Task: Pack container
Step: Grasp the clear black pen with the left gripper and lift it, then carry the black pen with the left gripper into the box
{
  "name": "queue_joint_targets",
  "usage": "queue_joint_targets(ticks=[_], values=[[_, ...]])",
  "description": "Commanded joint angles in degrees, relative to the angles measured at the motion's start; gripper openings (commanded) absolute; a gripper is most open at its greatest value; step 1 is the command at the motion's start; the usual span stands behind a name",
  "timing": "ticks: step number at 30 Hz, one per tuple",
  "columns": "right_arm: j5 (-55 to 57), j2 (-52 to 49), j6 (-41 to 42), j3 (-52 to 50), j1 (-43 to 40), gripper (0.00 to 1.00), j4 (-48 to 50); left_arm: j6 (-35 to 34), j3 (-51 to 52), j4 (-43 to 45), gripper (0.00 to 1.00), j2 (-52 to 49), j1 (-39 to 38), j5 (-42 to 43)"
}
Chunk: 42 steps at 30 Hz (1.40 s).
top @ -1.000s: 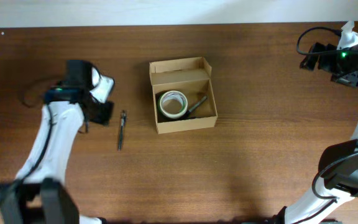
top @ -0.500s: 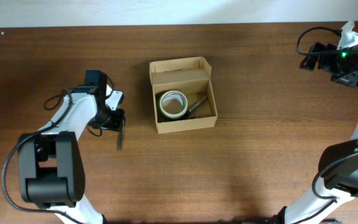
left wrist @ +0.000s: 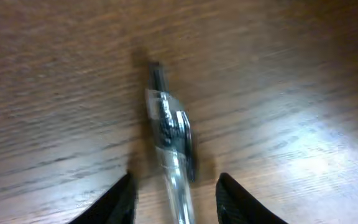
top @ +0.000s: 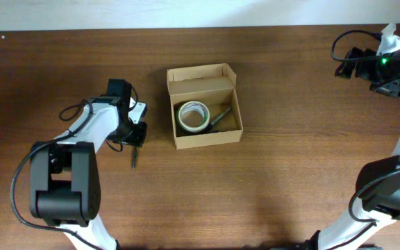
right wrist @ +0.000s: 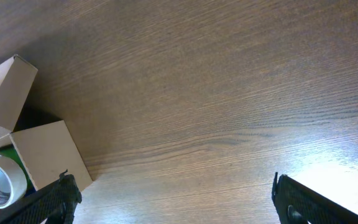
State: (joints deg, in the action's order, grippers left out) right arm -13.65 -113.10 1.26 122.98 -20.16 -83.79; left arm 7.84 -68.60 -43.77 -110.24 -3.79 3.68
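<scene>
The container [top: 205, 106] is a tan cardboard box with its flap lid open, at the table's middle. Inside lie a roll of tape [top: 192, 116] and a dark pen-like item [top: 220, 117]. It also shows in the right wrist view [right wrist: 45, 152], at the lower left. A clear pen with a dark clip [left wrist: 171, 142] lies on the wood to the box's left; in the overhead view [top: 135, 156] it pokes out below my left gripper. My left gripper [left wrist: 174, 199] is open, low over the pen, one finger on each side. My right gripper [right wrist: 176, 199] is open and empty at the far right back.
The table's far edge meets a white wall [top: 186, 12] at the back. A black cable [top: 71, 111] loops beside my left arm.
My left arm has swung right and lowered over the pen, its fingers now on either side of it. The right arm and the box have not moved.
</scene>
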Motion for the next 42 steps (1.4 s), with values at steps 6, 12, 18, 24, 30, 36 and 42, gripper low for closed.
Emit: queue_joint_targets(ticks=[6, 12, 18, 24, 30, 36, 42], values=[[-0.76, -0.44, -0.11, -0.09, -0.15, 0.99, 0.0, -1.53, 0.22, 0.24, 0.25, -4.0, 0.02, -0.02], [-0.76, -0.44, -0.11, -0.09, -0.15, 0.99, 0.0, -1.64, -1.18, -1.05, 0.02, -3.85, 0.02, -0.02], [-0.74, -0.44, -0.11, -0.09, -0.15, 0.99, 0.0, -1.57, -8.94, -6.23, 0.02, -3.85, 0.04, -0.04], [-0.74, -0.44, -0.11, -0.09, -0.15, 0.99, 0.0, 1.29, -27.28, -16.92, 0.02, -3.85, 0.02, -0.24], [-0.76, -0.44, -0.11, -0.09, -0.15, 0.99, 0.0, 7.63, -48.19, -25.83, 0.02, -3.85, -0.7, 0.04], [-0.74, -0.44, -0.11, -0.09, -0.15, 0.99, 0.0, 32.79, -62.16, -34.42, 0.02, -3.85, -7.13, 3.85], [-0.74, -0.44, -0.11, -0.09, -0.15, 0.99, 0.0, 43.23, -63.43, -36.96, 0.02, -4.24, -18.18, 3.82]])
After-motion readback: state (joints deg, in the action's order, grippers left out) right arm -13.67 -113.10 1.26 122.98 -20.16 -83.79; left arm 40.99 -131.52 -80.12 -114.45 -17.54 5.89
